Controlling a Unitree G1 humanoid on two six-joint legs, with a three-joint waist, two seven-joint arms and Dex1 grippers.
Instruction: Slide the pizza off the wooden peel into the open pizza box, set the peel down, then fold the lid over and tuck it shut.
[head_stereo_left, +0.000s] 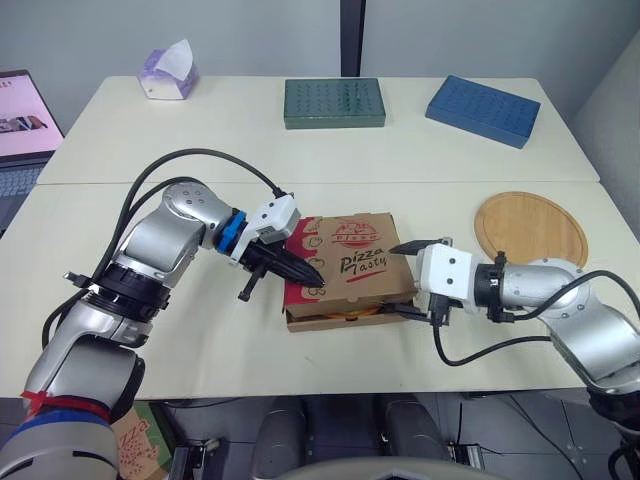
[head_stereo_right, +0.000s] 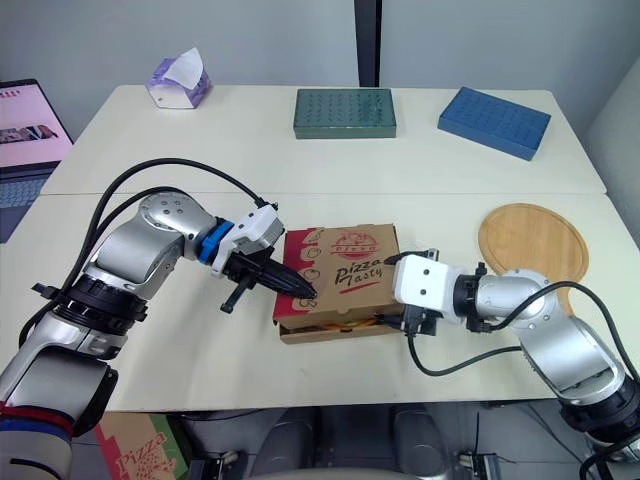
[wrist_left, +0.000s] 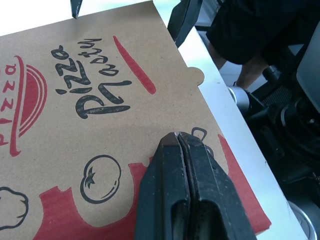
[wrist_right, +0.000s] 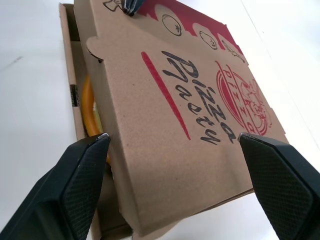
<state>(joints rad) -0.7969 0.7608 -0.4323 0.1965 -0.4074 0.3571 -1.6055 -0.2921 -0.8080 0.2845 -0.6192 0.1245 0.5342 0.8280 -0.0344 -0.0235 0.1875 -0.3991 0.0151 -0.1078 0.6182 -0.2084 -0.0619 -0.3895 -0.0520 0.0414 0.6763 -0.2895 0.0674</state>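
Lid (head_stereo_left: 345, 255) lies over pizza box (head_stereo_left: 310, 322), front gap showing pizza (wrist_right: 88, 102).

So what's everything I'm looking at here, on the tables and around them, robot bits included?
pizza box: one, brown with red print, middle of near table, lid folded down, not tucked
pizza: one, yellow-orange rim, inside the box
wooden peel: one, pale wood, round, near table's right side
tissue box: one, purple, far table's left corner
green box: one, dark green, flat, far table's middle
blue box: one, blue, flat, far table's right
laptop: one, pink screen, beyond the tables' left edge
near table: one, cream
far table: one, cream
left gripper: one, black jaws shut, tips on the lid
right gripper: one, black jaws open, astride the box's right side
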